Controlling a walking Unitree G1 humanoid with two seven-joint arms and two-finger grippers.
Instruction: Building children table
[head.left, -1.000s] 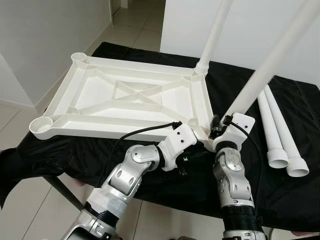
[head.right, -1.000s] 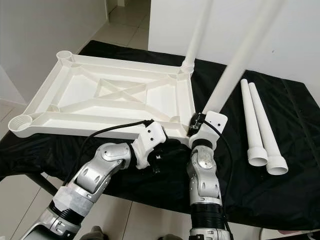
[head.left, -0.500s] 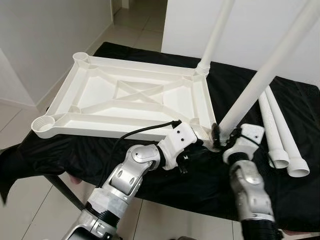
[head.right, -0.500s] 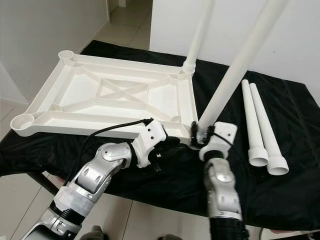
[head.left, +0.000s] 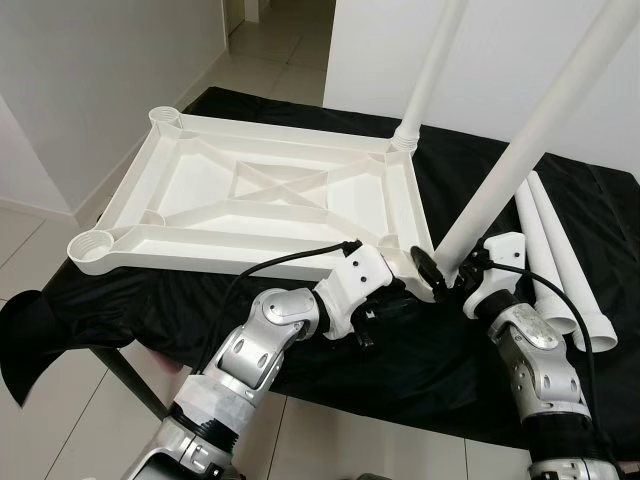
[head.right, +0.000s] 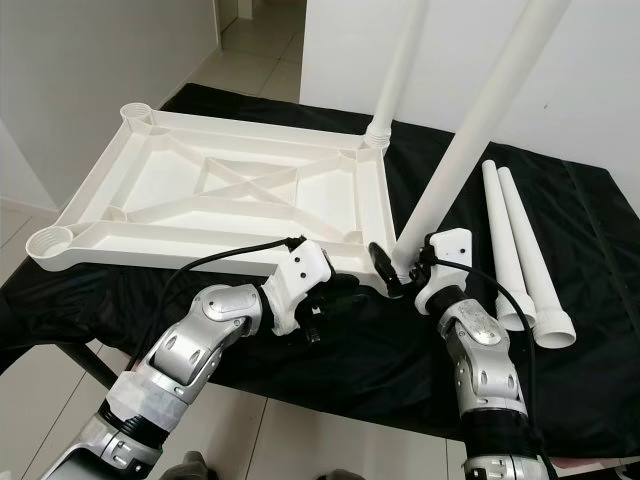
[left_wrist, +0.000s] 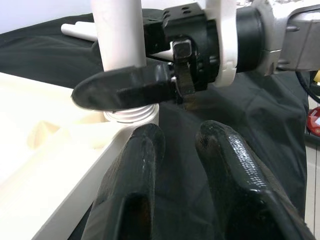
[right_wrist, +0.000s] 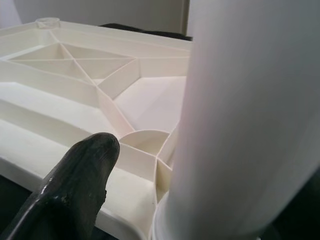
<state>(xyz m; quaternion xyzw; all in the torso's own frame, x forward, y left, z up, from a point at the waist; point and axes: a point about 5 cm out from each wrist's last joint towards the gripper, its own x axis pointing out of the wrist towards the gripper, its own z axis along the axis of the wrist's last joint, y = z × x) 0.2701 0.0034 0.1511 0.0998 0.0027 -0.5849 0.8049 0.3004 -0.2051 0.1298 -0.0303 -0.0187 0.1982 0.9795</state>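
A white children's tabletop (head.left: 200, 250) lies upside down on a black-clothed table (head.left: 470, 170). One white leg (head.left: 430, 70) stands in its far right corner and another leg (head.left: 520, 150) in its near right corner. My right gripper (head.left: 440, 272) is at the base of the near leg, open. One black finger (right_wrist: 80, 170) sits beside the leg with a gap, and the other is hidden behind it. My left gripper (left_wrist: 180, 132) is low by the same corner, just off the tabletop's edge. Its fingers are slightly apart over the cloth, holding nothing.
Two loose white legs (head.left: 560, 270) lie side by side on the cloth at the right. The two left corner sockets (head.left: 88, 247) stand without legs. The clothed table's front edge runs just under my arms, with tiled floor (head.left: 60, 400) below and white walls left and behind.
My right arm has swung from straight below the near leg round to its right side, with the gripper staying at the leg's base. The left arm has barely moved.
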